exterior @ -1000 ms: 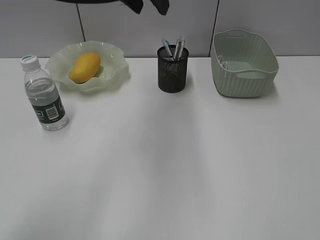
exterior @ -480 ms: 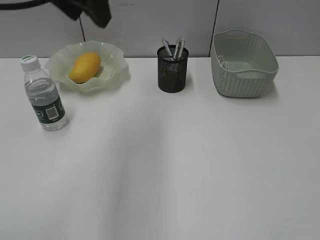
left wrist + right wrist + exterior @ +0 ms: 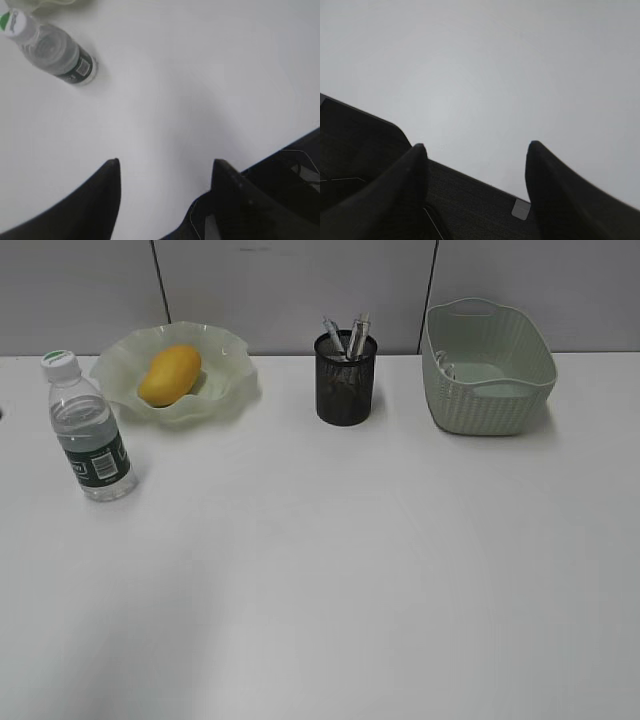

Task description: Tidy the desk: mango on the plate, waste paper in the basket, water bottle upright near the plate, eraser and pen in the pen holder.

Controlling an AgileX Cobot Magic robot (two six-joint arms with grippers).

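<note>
Left hand [image 3: 165, 167], spread and empty, sees the upright water bottle [image 3: 50, 50] at eleven o'clock; the tidying seems finished.

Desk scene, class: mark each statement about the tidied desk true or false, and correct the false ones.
1. The mango lies on the plate. True.
2. The water bottle lies on its side. False: it stands upright.
3. The pen holder is empty. False: pens stick out of it.
4. The basket stands right of the pen holder. True.
5. The left gripper grips the bottle. False: open, holding nothing.
</note>
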